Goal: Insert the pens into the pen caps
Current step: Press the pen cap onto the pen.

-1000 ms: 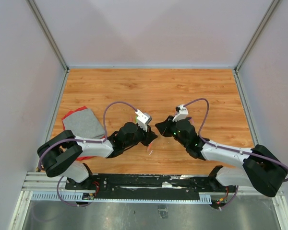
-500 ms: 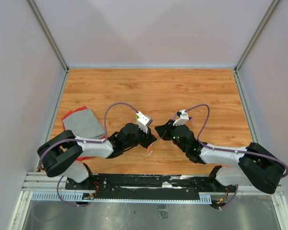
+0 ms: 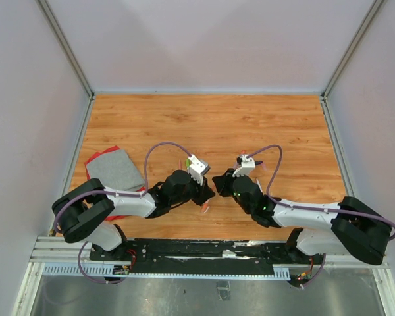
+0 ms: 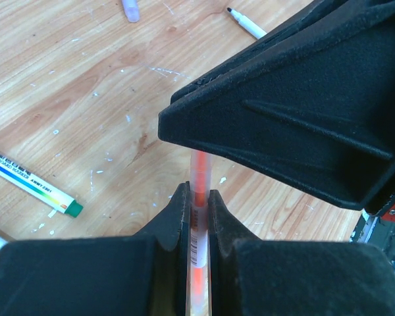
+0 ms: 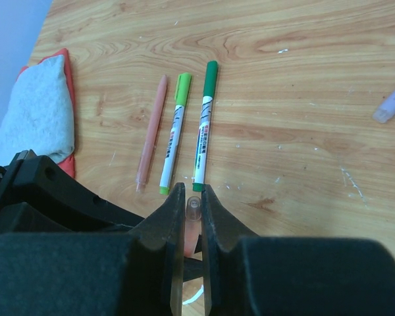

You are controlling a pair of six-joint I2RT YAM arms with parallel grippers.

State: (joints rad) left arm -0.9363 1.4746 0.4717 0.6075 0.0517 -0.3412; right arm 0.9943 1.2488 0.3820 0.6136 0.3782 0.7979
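Note:
My left gripper (image 4: 197,194) is shut on an orange pen (image 4: 201,172) with a clear barrel; its front end runs up under the black right gripper and is hidden there. My right gripper (image 5: 193,191) is shut on a translucent orange pen cap (image 5: 193,212), open end facing the left gripper. In the top view the two grippers, left (image 3: 207,191) and right (image 3: 221,182), meet tip to tip at the table's near middle. I cannot tell whether the pen tip is inside the cap.
A pink pen (image 5: 151,131), a light-green pen (image 5: 174,131) and a green pen (image 5: 204,125) lie side by side on the wood. A purple cap (image 5: 392,105) lies to the right. A grey cloth on red (image 3: 112,168) lies at the left. A green-ended pen (image 4: 33,181) lies nearby.
My right gripper has moved slightly nearer, keeping about the same gap to the left gripper. The left arm has shifted only slightly.

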